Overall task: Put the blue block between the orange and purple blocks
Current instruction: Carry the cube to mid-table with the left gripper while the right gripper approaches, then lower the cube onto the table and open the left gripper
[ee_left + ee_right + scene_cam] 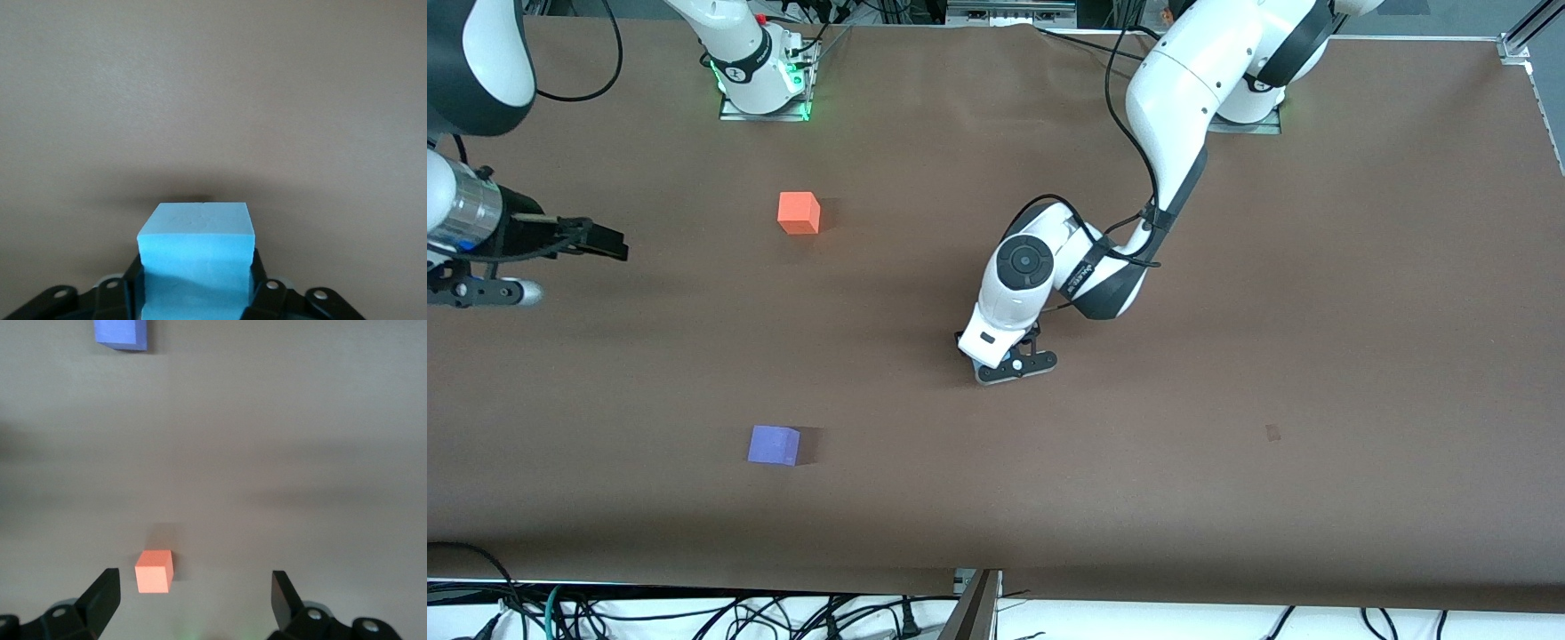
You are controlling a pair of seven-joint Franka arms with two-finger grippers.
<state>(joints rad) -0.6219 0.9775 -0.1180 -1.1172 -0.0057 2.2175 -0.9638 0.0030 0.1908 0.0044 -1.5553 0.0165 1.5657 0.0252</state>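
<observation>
My left gripper (1009,360) is low over the middle of the table and is shut on the blue block (197,257), a light sky-blue cube held between its black fingers (130,283). In the front view the hand hides the block. The orange block (799,213) sits on the table toward the right arm's end, also seen in the right wrist view (154,571). The purple block (774,444) lies nearer the front camera than the orange one, and also shows in the right wrist view (121,335). My right gripper (609,240) is moving, open and empty in the air at the right arm's end, as its wrist view (193,593) shows.
The brown table (1227,400) bears only the two cubes. Cables hang along its edge nearest the front camera (783,613). The arm bases (760,76) stand along the edge farthest from the front camera.
</observation>
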